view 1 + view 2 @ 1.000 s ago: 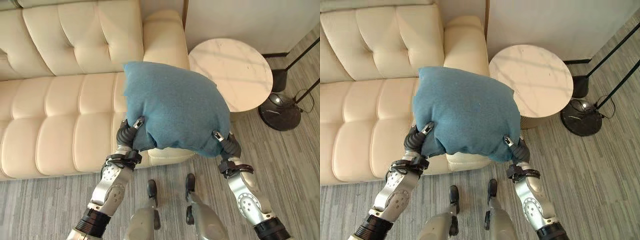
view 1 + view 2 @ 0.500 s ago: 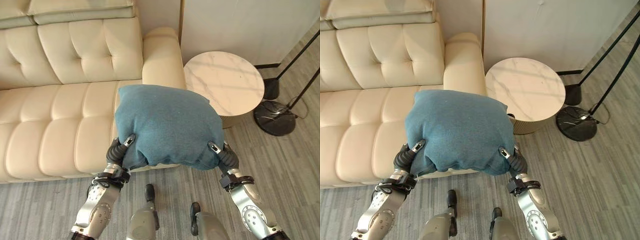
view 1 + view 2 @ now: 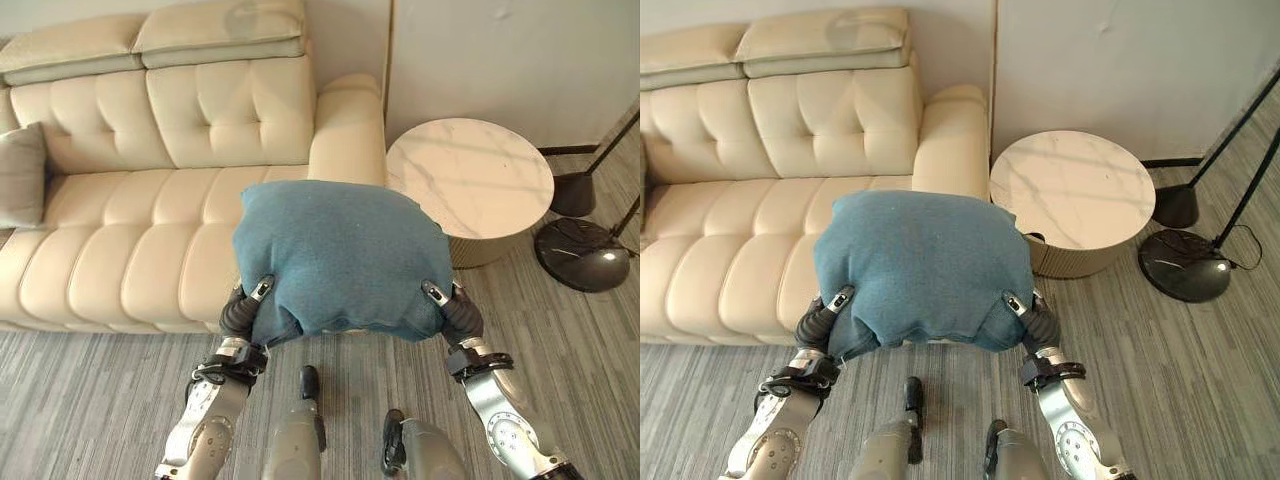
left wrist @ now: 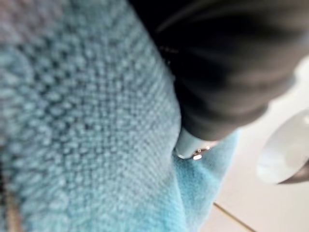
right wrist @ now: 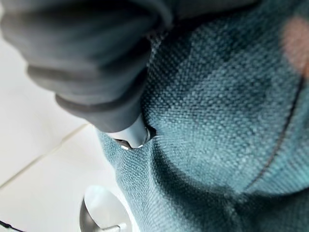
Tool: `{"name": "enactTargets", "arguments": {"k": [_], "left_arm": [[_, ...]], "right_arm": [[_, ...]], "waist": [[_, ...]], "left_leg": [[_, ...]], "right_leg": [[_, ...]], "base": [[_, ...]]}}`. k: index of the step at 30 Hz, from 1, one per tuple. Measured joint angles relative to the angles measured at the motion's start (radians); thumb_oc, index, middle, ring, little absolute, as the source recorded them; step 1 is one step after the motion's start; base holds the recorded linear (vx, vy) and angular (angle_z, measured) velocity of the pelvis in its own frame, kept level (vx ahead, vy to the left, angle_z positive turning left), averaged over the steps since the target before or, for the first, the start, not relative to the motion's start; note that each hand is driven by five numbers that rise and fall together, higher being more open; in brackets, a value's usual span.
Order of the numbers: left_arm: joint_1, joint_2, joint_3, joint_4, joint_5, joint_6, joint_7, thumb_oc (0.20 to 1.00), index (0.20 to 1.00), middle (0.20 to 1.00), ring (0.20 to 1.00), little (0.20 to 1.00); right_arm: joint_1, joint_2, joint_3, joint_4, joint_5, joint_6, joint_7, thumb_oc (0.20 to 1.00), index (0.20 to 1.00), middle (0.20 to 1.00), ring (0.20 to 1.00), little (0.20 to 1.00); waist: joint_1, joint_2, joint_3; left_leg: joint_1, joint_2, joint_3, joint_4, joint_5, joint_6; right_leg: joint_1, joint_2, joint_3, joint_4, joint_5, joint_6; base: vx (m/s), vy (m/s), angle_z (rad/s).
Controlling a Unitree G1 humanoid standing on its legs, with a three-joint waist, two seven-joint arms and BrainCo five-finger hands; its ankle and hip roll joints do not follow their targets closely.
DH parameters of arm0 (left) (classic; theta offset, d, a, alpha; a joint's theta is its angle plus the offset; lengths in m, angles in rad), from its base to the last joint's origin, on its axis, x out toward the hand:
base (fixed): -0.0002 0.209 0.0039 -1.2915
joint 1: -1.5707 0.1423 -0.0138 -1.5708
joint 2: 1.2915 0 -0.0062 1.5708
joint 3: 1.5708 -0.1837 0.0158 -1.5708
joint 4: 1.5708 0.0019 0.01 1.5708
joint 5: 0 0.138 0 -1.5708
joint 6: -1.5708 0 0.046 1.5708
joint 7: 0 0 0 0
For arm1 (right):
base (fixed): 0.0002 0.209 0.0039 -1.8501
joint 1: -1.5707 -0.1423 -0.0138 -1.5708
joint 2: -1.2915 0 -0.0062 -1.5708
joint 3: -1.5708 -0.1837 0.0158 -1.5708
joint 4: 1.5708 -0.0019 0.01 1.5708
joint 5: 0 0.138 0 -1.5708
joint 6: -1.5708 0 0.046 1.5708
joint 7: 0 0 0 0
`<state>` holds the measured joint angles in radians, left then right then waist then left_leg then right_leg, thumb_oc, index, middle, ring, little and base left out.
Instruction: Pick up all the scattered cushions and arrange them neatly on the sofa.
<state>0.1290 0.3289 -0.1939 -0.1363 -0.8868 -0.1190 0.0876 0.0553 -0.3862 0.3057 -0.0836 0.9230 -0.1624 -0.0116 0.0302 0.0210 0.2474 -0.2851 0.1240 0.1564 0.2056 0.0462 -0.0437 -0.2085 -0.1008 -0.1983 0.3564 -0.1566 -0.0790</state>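
Held up in the air between both hands: a plump teal-blue woven fabric cushion (image 3: pixel 340 255), hanging over the front edge of the cream tufted leather sofa (image 3: pixel 150 200) near its right armrest, not resting on the seat. Left hand (image 3: pixel 243 306) clamped on the cushion's lower left corner, thumb pressed into the cloth, fingers buried under it. Right hand (image 3: pixel 452 308) gripping the lower right corner likewise, thumb dug into the weave (image 5: pixel 128 135). Further left on the sofa, a grey-brown square cushion (image 3: pixel 20 175) leaning against the backrest. Just beside the right armrest, a round white marble-topped side table (image 3: pixel 468 180). Further right, on the grey wood-plank floor (image 3: pixel 80 400), a black round lamp base (image 3: pixel 585 253).
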Motion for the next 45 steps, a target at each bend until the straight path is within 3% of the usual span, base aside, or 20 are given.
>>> {"name": "enactTargets", "arguments": {"k": [3, 5, 7, 8, 9, 14, 16, 19, 22, 24, 25, 26, 27, 29, 31, 34, 36, 38, 42, 45], "left_arm": [[-0.027, -0.012, -0.003, 0.006, 0.000, 0.001, -0.003, 0.200, 0.200, 0.200, 0.200, 0.200], [-0.041, -0.014, -0.002, 0.007, 0.000, 0.001, -0.010, 0.200, 0.200, 0.200, 0.200, 0.200], [-0.052, -0.028, -0.016, 0.007, 0.000, -0.001, -0.015, 0.200, 0.200, 0.200, 0.200, 0.200], [-0.057, -0.039, -0.031, 0.007, 0.000, 0.000, -0.017, 0.200, 0.200, 0.200, 0.200, 0.200], [-0.058, -0.044, -0.034, 0.007, 0.000, 0.000, -0.019, 0.200, 0.200, 0.200, 0.200, 0.200], [0.009, 0.033, 0.026, 0.004, 0.001, -0.004, -0.019, 0.200, 0.200, 0.200, 0.200, 0.200], [0.033, 0.042, 0.042, 0.002, 0.003, -0.005, -0.020, 0.200, 0.200, 0.200, 0.200, 0.200], [0.058, 0.029, 0.045, 0.003, 0.010, 0.000, -0.023, 0.200, 0.200, 0.200, 0.200, 0.200], [0.046, 0.026, 0.039, 0.010, 0.018, 0.004, -0.024, 0.200, 0.200, 0.200, 0.200, 0.200], [0.013, 0.000, 0.028, 0.042, 0.043, 0.009, -0.026, 0.200, 0.200, 0.200, 0.200, 0.200], [0.014, -0.005, 0.031, 0.041, 0.044, 0.008, -0.027, 0.200, 0.200, 0.200, 0.200, 0.200], [0.010, 0.003, 0.038, 0.039, 0.044, 0.004, -0.030, 0.200, 0.200, 0.200, 0.200, 0.200], [0.005, 0.017, 0.041, 0.038, 0.044, -0.001, -0.031, 0.200, 0.200, 0.200, 0.200, 0.200], [-0.004, 0.048, 0.044, 0.038, 0.043, -0.004, -0.031, 0.200, 0.200, 0.200, 0.200, 0.200], [-0.004, 0.028, 0.037, 0.039, 0.043, -0.003, -0.031, 0.200, 0.200, 0.200, 0.200, 0.200], [-0.004, 0.004, 0.042, 0.038, 0.044, -0.004, -0.031, 0.200, 0.200, 0.200, 0.200, 0.200], [0.000, 0.004, 0.038, 0.038, 0.044, -0.002, -0.030, 0.200, 0.200, 0.200, 0.200, 0.200], [0.010, -0.003, 0.036, 0.035, 0.044, -0.002, -0.032, 0.200, 0.200, 0.200, 0.200, 0.200], [0.014, -0.005, 0.035, 0.021, 0.044, 0.000, -0.038, 0.200, 0.200, 0.200, 0.200, 0.200], [0.016, -0.009, 0.035, 0.022, 0.044, 0.000, -0.039, 0.200, 0.200, 0.200, 0.200, 0.200]], "right_arm": [[-0.001, 0.000, -0.011, -0.004, 0.000, -0.006, 0.000, 0.200, 0.200, 0.200, 0.200, 0.200], [0.000, 0.000, -0.026, -0.013, -0.001, -0.009, 0.000, 0.200, 0.200, 0.200, 0.200, 0.200], [0.003, -0.004, -0.058, -0.036, -0.006, -0.011, 0.003, 0.200, 0.200, 0.200, 0.200, 0.200], [0.027, -0.009, -0.086, -0.061, -0.014, -0.012, 0.005, 0.200, 0.200, 0.200, 0.200, 0.200], [0.031, 0.002, -0.086, -0.060, -0.019, -0.011, 0.005, 0.200, 0.200, 0.200, 0.200, 0.200], [0.037, 0.046, -0.023, -0.058, -0.039, 0.010, 0.016, 0.200, 0.200, 0.200, 0.200, 0.200], [0.038, 0.055, -0.009, -0.058, -0.040, 0.019, 0.021, 0.200, 0.200, 0.200, 0.200, 0.200], [0.036, 0.061, -0.012, -0.053, -0.044, 0.020, 0.028, 0.200, 0.200, 0.200, 0.200, 0.200], [0.037, 0.074, -0.040, -0.051, -0.060, 0.019, 0.030, 0.200, 0.200, 0.200, 0.200, 0.200], [0.039, 0.065, -0.056, -0.050, -0.059, 0.016, 0.030, 0.200, 0.200, 0.200, 0.200, 0.200], [0.039, 0.068, -0.057, -0.050, -0.059, 0.015, 0.032, 0.200, 0.200, 0.200, 0.200, 0.200], [0.041, 0.079, -0.050, -0.051, -0.059, 0.014, 0.035, 0.200, 0.200, 0.200, 0.200, 0.200], [0.040, 0.087, -0.046, -0.052, -0.059, 0.014, 0.037, 0.200, 0.200, 0.200, 0.200, 0.200], [0.020, 0.092, -0.043, -0.052, -0.059, 0.012, 0.039, 0.200, 0.200, 0.200, 0.200, 0.200], [0.013, 0.090, -0.053, -0.051, -0.058, 0.011, 0.042, 0.200, 0.200, 0.200, 0.200, 0.200], [0.007, 0.085, -0.060, -0.051, -0.058, 0.011, 0.044, 0.200, 0.200, 0.200, 0.200, 0.200], [0.019, 0.078, -0.060, -0.051, -0.056, 0.011, 0.044, 0.200, 0.200, 0.200, 0.200, 0.200], [0.021, 0.062, -0.061, -0.051, -0.056, 0.009, 0.046, 0.200, 0.200, 0.200, 0.200, 0.200], [0.020, 0.040, -0.061, -0.053, -0.056, -0.005, 0.055, 0.200, 0.200, 0.200, 0.200, 0.200], [0.019, 0.027, -0.060, -0.052, -0.056, -0.004, 0.057, 0.200, 0.200, 0.200, 0.200, 0.200]], "waist": [[-0.038, -0.021, -0.004], [-0.066, -0.023, -0.006], [-0.087, 0.005, -0.023], [-0.111, 0.046, -0.039], [-0.110, 0.031, -0.040], [-0.067, -0.018, -0.068], [-0.047, -0.025, -0.072], [-0.015, -0.039, -0.072], [-0.027, -0.052, -0.073], [-0.048, -0.033, -0.070], [-0.052, -0.032, -0.068], [-0.072, -0.022, -0.064], [-0.076, -0.029, -0.065], [-0.065, -0.049, -0.055], [-0.073, -0.044, -0.040], [-0.069, -0.023, -0.027], [-0.071, -0.019, -0.019], [-0.081, -0.018, -0.019], [-0.103, -0.018, -0.022], [-0.100, -0.021, -0.020]], "left_leg": [[0.106, 0.032, 0.046, 0.047, -0.070, -0.013], [0.159, 0.092, 0.139, 0.028, -0.077, -0.029], [0.245, 0.156, 0.249, -0.087, -0.048, -0.023], [0.258, 0.168, 0.302, -0.153, 0.004, -0.042], [0.270, 0.128, 0.286, -0.185, 0.037, -0.073], [0.269, 0.017, 0.242, -0.216, 0.026, -0.032], [0.270, 0.009, 0.237, -0.221, 0.026, -0.026], [0.254, -0.006, 0.226, -0.220, 0.029, -0.015], [0.205, -0.028, 0.181, -0.194, 0.013, 0.007], [0.159, -0.043, 0.133, -0.128, -0.017, 0.041], [0.167, -0.054, 0.125, -0.141, -0.011, 0.054], [0.157, -0.054, 0.091, -0.174, -0.007, 0.068], [0.151, -0.051, 0.078, -0.198, 0.001, 0.070], [0.151, -0.068, 0.079, -0.247, 0.033, 0.079], [0.149, -0.077, 0.072, -0.249, 0.033, 0.078], [0.157, -0.073, 0.052, -0.275, 0.038, 0.046], [0.188, -0.067, 0.038, -0.275, 0.052, 0.032], [0.221, -0.050, 0.040, -0.264, 0.043, 0.019], [0.199, -0.042, 0.044, -0.150, 0.013, -0.003], [0.181, -0.040, 0.042, -0.058, 0.010, -0.006]], "right_leg": [[0.075, -0.046, -0.098, -0.094, 0.067, 0.035], [0.112, -0.056, -0.157, -0.142, 0.088, 0.052], [0.128, -0.077, -0.227, -0.153, 0.114, 0.090], [0.137, -0.085, -0.271, -0.158, 0.125, 0.111], [0.135, -0.112, -0.261, -0.158, 0.131, 0.130], [0.202, -0.162, -0.209, -0.302, 0.200, 0.193], [0.211, -0.164, -0.207, -0.318, 0.224, 0.223], [0.213, -0.170, -0.211, -0.314, 0.232, 0.225], [0.187, -0.198, -0.213, -0.259, 0.231, 0.225], [0.138, -0.234, -0.192, -0.135, 0.228, 0.222], [0.101, -0.252, -0.165, -0.060, 0.225, 0.217], [0.027, -0.186, -0.011, -0.008, 0.109, 0.244], [0.007, -0.139, 0.045, -0.023, 0.082, 0.254], [-0.066, -0.043, 0.025, -0.066, 0.063, 0.216], [-0.084, 0.006, 0.004, -0.095, 0.112, 0.159], [-0.044, 0.007, -0.065, -0.157, 0.146, 0.144], [-0.014, 0.014, -0.075, -0.150, 0.146, 0.131], [0.018, 0.024, -0.073, -0.131, 0.113, 0.102], [0.034, 0.023, -0.072, -0.097, 0.083, 0.068], [0.064, 0.019, -0.060, -0.108, 0.074, 0.064]], "base": [[-0.03, 0.103, 0.87], [0.01, 0.149, 0.99], [-0.02, 0.291, 1.31], [0.03, 0.239, 1.09], [0.02, 0.178, 0.97], [0.03, 0.187, 0.41], [-0.03, 0.277, 0.13], [0.00, 0.285, 0.17], [0.03, 0.220, 0.35], [0.01, 0.139, 0.50], [0.18, 0.145, 0.52], [0.14, 0.080, 0.55], [0.18, 0.046, 0.55], [0.14, 0.015, 0.31], [0.29, -0.032, 0.62], [0.30, -0.088, 0.29], [0.26, -0.083, 0.09], [0.31, -0.112, -0.05], [0.21, -0.094, -0.03], [0.20, -0.031, -0.12]]}}
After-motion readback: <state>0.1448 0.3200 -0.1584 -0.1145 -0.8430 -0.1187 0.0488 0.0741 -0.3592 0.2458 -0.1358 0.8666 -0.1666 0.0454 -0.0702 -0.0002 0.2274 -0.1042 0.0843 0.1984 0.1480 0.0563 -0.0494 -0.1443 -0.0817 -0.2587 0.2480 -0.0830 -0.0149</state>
